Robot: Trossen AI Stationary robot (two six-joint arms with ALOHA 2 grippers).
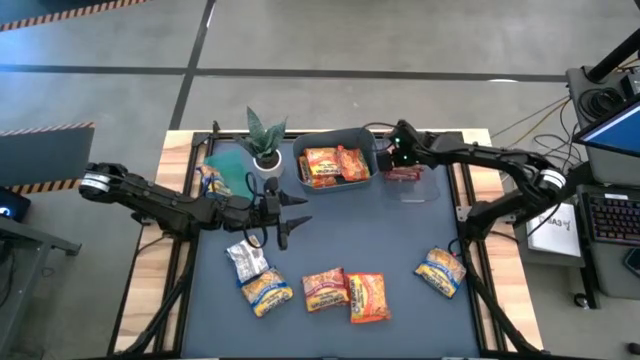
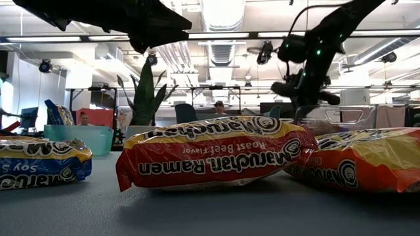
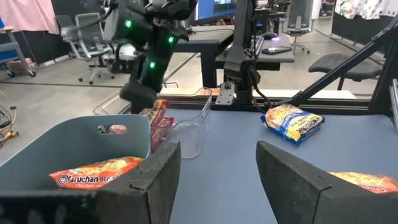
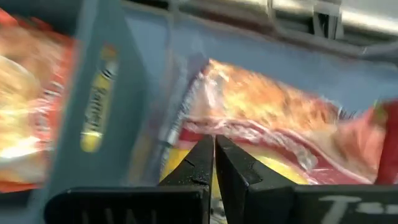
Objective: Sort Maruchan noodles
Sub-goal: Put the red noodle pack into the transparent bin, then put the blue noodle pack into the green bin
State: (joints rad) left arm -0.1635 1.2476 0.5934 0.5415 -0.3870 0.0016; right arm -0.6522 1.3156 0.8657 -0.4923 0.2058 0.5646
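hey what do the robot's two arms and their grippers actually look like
Both arms are dark, slim and jointed, with a silver band near each shoulder end. The left gripper has two wide-based, tapering black fingers. The right gripper has black fingers tapering to thin tips, and small green lights glow on its wrist. Thin dark cables run along both arms.

- An open-plan office or lab: ceiling ducts (image 2: pixel 220 19) and strip lights overhead.
- Office chairs (image 3: pixel 93 46) on a concrete floor, with hazard tape (image 1: pixel 45 130) marking it.
- Keyboard (image 1: pixel 612 215) beside the table (image 1: pixel 175 165).
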